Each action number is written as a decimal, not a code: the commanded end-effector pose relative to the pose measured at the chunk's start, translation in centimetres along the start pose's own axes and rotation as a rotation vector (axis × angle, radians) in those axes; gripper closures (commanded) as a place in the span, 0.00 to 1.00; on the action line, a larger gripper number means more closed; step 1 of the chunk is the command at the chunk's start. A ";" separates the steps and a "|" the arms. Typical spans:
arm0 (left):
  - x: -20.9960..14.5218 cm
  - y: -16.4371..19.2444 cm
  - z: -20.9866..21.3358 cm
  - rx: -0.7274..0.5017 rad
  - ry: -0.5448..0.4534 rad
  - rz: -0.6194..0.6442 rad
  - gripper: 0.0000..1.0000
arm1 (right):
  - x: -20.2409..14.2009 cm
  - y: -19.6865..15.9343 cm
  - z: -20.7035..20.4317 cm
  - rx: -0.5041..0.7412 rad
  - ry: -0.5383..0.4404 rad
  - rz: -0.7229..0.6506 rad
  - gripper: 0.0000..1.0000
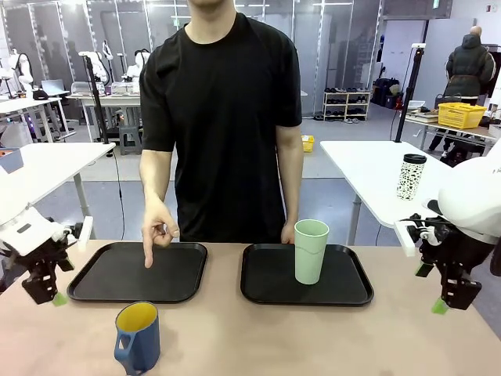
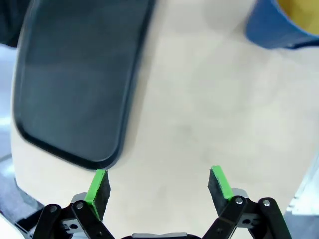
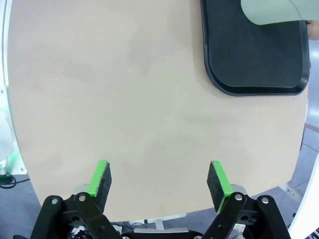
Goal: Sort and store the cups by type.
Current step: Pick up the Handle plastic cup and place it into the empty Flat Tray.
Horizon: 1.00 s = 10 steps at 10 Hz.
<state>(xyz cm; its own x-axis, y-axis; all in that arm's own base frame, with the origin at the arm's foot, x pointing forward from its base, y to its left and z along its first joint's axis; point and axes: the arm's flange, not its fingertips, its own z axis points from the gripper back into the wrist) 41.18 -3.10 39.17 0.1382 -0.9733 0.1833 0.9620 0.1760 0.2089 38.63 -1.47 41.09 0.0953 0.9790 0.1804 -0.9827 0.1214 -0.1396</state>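
Note:
A tall mint-green tumbler (image 1: 310, 251) stands upright on the right black tray (image 1: 266, 291); its side shows in the right wrist view (image 3: 276, 12). A blue mug (image 1: 138, 338) with a yellow inside and a handle sits on the table near the front edge, left of centre, and its rim shows in the left wrist view (image 2: 281, 22). My left gripper (image 1: 48, 297) hangs open over the table's left edge, beside the left tray (image 2: 75, 84). My right gripper (image 1: 442, 304) hangs open at the table's right side, apart from both cups. Nothing sits between either pair of fingers.
The left black tray (image 1: 94, 291) holds no cup; a person's hand (image 1: 159, 227) points a finger down onto it. The person stands at the far side, the other hand behind the tumbler. A white speckled tumbler with a black lid (image 1: 411, 176) stands on another table.

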 end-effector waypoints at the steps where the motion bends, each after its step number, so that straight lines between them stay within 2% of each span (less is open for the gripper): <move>1: -0.2 0.4 0.7 -0.045 0.026 -0.070 0.00 | 0.2 0.1 0.0 -0.008 0.013 -0.023 0.03; 2: 0.0 0.6 0.2 -0.013 0.057 -0.066 0.00 | 0.2 0.1 0.0 -0.008 0.013 -0.023 0.03; 3: 0.3 -0.4 0.0 -0.031 0.009 -0.051 0.00 | 0.2 0.1 0.0 -0.008 0.013 -0.023 0.03; 8: 0.5 -0.3 0.1 -0.028 0.024 -0.046 0.00 | 0.2 0.1 0.0 -0.008 0.013 -0.023 0.03; 10: 1.7 -2.2 -1.6 -0.120 -0.037 -0.151 0.00 | 0.2 0.1 0.0 -0.008 0.013 -0.023 0.03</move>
<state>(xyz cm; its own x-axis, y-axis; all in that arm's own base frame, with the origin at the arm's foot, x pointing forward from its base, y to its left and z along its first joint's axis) 40.52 -4.96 38.57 0.0471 -0.9864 0.1576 0.9840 0.0729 0.1625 38.63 -1.51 41.09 0.0964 0.9788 0.1808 -0.9826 0.1226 -0.1394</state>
